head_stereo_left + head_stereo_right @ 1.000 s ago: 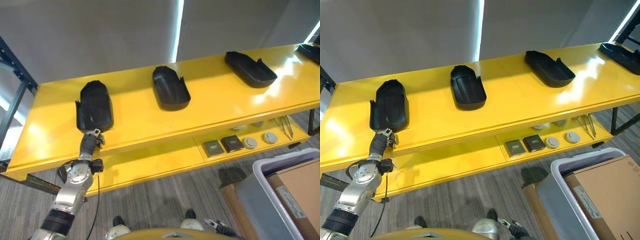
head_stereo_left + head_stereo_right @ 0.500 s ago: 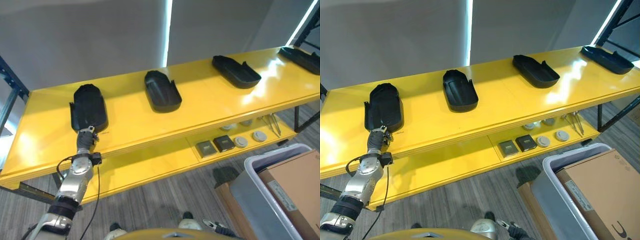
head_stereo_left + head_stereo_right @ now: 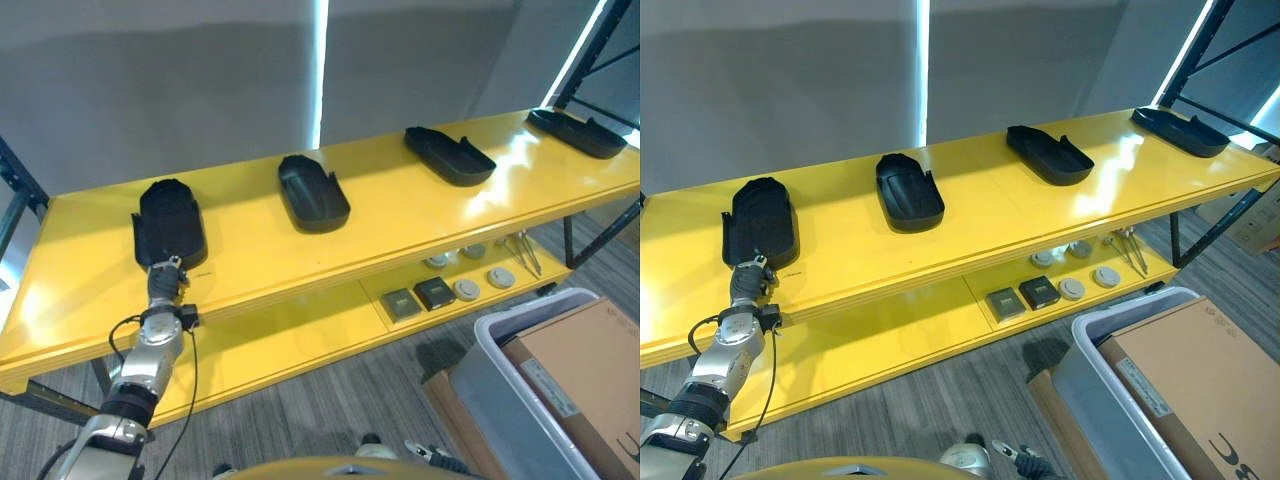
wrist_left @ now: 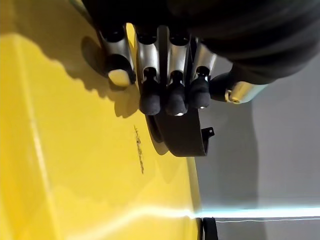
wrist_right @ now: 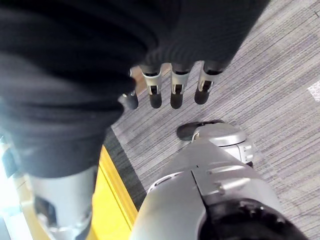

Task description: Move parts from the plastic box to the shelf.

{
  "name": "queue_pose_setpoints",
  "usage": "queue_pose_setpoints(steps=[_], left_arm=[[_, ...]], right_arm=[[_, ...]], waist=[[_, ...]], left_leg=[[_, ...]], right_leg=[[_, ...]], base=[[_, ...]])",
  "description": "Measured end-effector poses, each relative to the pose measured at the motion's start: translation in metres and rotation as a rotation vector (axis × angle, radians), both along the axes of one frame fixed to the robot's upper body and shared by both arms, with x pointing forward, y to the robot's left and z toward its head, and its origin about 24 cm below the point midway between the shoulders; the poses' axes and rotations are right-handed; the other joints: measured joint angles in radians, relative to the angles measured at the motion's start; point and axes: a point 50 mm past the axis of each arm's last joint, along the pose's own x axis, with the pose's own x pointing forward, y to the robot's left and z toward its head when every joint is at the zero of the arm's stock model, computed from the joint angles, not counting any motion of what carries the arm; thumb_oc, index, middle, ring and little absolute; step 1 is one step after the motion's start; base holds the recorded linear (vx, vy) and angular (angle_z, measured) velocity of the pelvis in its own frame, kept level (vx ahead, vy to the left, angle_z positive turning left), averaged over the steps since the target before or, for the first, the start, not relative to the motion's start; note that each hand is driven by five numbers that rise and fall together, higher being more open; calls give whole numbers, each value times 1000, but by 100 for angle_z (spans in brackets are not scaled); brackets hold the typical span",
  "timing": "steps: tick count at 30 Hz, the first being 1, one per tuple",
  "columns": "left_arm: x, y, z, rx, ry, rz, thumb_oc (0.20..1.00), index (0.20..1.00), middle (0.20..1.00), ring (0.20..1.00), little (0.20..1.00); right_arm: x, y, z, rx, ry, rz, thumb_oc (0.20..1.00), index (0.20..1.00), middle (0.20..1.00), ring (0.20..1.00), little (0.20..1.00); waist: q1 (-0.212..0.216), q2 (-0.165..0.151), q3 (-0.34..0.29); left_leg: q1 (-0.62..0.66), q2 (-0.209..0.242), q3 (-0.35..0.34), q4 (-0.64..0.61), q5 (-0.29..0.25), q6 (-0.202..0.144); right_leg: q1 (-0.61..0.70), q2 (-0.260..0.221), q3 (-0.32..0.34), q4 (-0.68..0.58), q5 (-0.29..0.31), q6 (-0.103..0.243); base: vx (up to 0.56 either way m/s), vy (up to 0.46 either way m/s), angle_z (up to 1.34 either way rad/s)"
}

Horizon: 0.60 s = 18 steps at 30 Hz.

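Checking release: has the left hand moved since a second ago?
Yes. The left hand moved a little, still at the near end of the leftmost part; the camera shifted too.

My left hand [image 4: 165,75] has silver fingers [image 4: 172,55] ending in rounded dark tips, under a dark ribbed cover. My left forearm [image 3: 148,362] is silver-grey with a round joint and a dark cuff. My right hand [image 5: 170,85] matches: dark ribbed cover, silver dark-tipped fingers.
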Motion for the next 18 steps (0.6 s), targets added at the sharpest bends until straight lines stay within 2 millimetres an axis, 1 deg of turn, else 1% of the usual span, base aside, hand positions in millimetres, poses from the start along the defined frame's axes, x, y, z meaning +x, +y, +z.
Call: queue_pose_setpoints(steps=[1,2,5,8,10,11,12,13,14,15,16,17,18], left_arm=[[0,0,0,-1,-1,-3,595,595,595,595,595],[0,-1,0,-5,-3,-18,1000,1000,1000,1000,1000],[0,-4,4,-15,-27,-54,1000,1000,1000,1000,1000],[-7,-13,12,-34,-81,-108,1000,1000,1000,1000,1000],[-12,-16,14,-50,-99,-136,1000,1000,1000,1000,1000],[-17,-20,18,-84,-129,-163,1000,1000,1000,1000,1000],[-25,-24,28,-132,-187,-193,1000,1000,1000,1000,1000],[-36,-33,48,-196,-308,-261,1000,1000,1000,1000,1000],[-38,-35,54,-233,-348,-276,1000,1000,1000,1000,1000],[-42,-35,58,-260,-379,-272,1000,1000,1000,1000,1000],[-47,-32,57,-273,-387,-260,1000,1000,1000,1000,1000],[-50,-29,54,-287,-377,-245,1000,1000,1000,1000,1000],[-55,-25,49,-303,-356,-232,1000,1000,1000,1000,1000]], right_arm=[[0,0,0,0,0,1,1000,1000,1000,1000,1000],[0,0,0,-8,2,11,1000,1000,1000,1000,1000],[0,0,0,-19,4,32,1000,1000,1000,1000,1000],[-1,0,0,-18,6,31,1000,1000,1000,1000,1000],[-1,0,0,-17,6,31,1000,1000,1000,1000,1000],[4,1,1,-17,-7,34,1000,1000,1000,1000,1000],[2,1,0,-16,-3,29,1000,1000,1000,1000,1000],[-4,1,-1,-19,12,20,1000,1000,1000,1000,1000],[-2,-2,0,-27,9,14,1000,1000,1000,1000,1000],[0,-4,1,-34,3,6,1000,1000,1000,1000,1000],[4,-7,2,-40,-8,-1,1000,1000,1000,1000,1000],[8,-8,3,-45,-18,-3,1000,1000,1000,1000,1000],[11,-8,4,-47,-26,-7,1000,1000,1000,1000,1000]], waist=[[1,0,0],[3,-1,0],[10,0,1],[9,-2,4],[13,0,8],[20,6,14],[25,13,17],[61,21,23],[82,22,23],[91,33,29],[104,43,33],[107,50,30],[115,52,28]], left_leg=[[0,0,0,0,0,0],[0,0,0,-4,0,0],[-4,2,-2,-6,0,0],[-8,3,-4,-6,0,0],[-8,4,-10,-6,0,0],[-15,7,-19,-7,1,0],[-23,10,-24,-7,0,0],[-24,16,-38,-6,1,1],[-27,16,-50,-6,7,6],[-29,16,-57,-2,12,11],[-32,17,-62,-1,13,11],[-40,18,-68,-1,13,11],[-46,17,-80,-1,14,11]], right_leg=[[0,0,0,0,0,0],[0,0,0,1,0,0],[-3,0,-1,2,0,0],[-3,1,-4,-2,0,0],[4,2,-14,-7,1,-1],[19,4,-25,-11,2,-3],[27,9,-30,-25,7,-3],[38,18,-45,-39,8,-5],[42,21,-52,-41,8,-6],[49,22,-60,-45,8,-6],[53,22,-69,-48,8,-6],[55,23,-78,-53,8,-7],[60,24,-85,-59,9,-7]], base=[[-14,-50,0],[-20,-67,0],[-20,-89,1],[-11,-62,3],[-38,-110,9],[-72,-125,16],[-127,-91,26],[-130,-51,29],[-128,-40,33],[-88,-24,24],[-77,-9,20],[-79,8,20],[-86,37,25]])
